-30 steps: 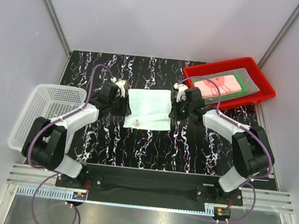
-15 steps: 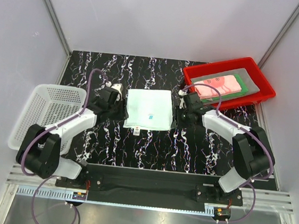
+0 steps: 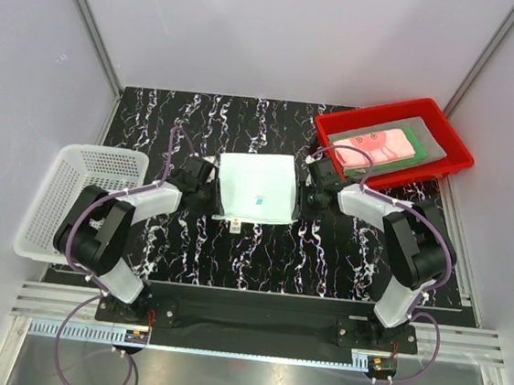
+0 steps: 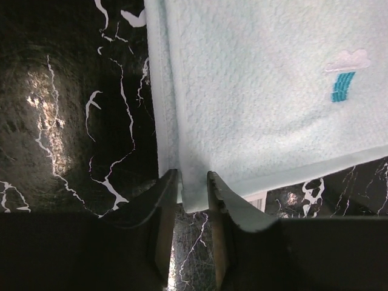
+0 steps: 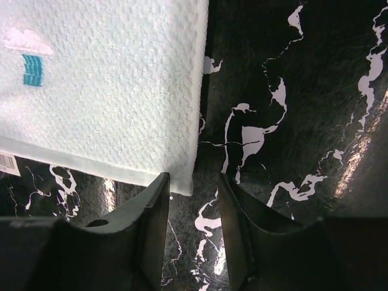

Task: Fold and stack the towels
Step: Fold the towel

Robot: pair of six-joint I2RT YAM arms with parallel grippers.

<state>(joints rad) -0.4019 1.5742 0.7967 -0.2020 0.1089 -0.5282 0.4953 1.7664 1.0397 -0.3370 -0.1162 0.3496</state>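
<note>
The pale blue-white towel [image 3: 256, 188] lies folded flat on the black marbled table; a small cloud mark shows on top. My left gripper [image 3: 209, 190] sits low at its near left corner. In the left wrist view the gripper [image 4: 190, 179] has narrow jaws with the towel [image 4: 260, 91] corner filling the gap. My right gripper [image 3: 307, 196] is at the near right corner. In the right wrist view it [image 5: 194, 182] is open, and the towel [image 5: 109, 91] corner just reaches its left finger. The pink towel [image 3: 377, 147] lies on the green towel [image 3: 398, 163] and grey towel [image 3: 431, 142].
The red tray [image 3: 454, 153] holding the three stacked towels stands at the back right, close behind my right arm. A white lattice basket [image 3: 51, 180] stands at the left edge beside my left arm. A white label [image 3: 233, 224] sticks out from the towel's near edge.
Both grippers have dropped and moved in to the pale towel's near corners. The left jaws have narrowed around its corner. The towel itself has stayed in place.
</note>
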